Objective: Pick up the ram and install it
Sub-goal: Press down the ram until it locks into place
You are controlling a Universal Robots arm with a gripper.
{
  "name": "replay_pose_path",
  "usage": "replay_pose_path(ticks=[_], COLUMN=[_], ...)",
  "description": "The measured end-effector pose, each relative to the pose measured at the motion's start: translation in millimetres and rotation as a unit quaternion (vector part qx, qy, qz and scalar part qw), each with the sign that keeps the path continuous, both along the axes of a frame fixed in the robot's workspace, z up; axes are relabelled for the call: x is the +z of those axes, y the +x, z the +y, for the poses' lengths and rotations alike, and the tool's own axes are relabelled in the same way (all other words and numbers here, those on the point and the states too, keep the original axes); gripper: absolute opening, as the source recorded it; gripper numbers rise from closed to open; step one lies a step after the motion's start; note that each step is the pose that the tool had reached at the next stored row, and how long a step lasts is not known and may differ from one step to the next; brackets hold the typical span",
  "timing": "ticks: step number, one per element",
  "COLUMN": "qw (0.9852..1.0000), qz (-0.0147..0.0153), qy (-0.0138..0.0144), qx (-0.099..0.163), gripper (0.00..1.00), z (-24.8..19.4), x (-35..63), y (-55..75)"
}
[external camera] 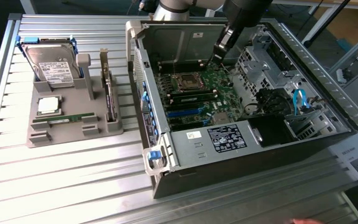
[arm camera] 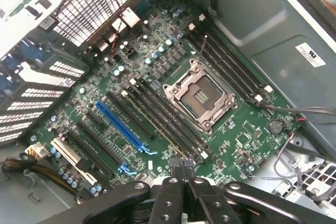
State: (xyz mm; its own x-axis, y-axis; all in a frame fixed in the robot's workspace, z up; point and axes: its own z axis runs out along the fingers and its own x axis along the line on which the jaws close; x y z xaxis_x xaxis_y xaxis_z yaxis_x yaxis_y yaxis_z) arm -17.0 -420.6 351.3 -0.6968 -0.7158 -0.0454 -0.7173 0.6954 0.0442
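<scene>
We see the gripper closed on nothing, fingertips pressed together, hanging inside the open computer case above the motherboard, near the CPU socket. The ram lies in the grey parts holder outside the case, just below the processor chip.

At the top centre of the exterior view, the arm was a thick, dark cylinder, with a silver-grey rounded joint housing beside it. Below it hung the black pincer, narrow and tapering. Along the wrist view's lower edge, the pincer showed glossy black linkage bars with round pivot holes and ridged fingertips.
</scene>
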Motion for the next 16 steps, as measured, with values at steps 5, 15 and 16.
replay_pose_path(ticks=[5,15,16], qw=[0.9999,0.9974,0.997], qz=[0.0,0.0,0.0], qy=[0.0,0.0,0.0], qx=[-0.014,-0.072,-0.077], gripper=[0.1,0.1,0.1], z=[0.0,0.0,0.0], x=[0.0,0.0,0.0], y=[0.0,0.0,0.0])
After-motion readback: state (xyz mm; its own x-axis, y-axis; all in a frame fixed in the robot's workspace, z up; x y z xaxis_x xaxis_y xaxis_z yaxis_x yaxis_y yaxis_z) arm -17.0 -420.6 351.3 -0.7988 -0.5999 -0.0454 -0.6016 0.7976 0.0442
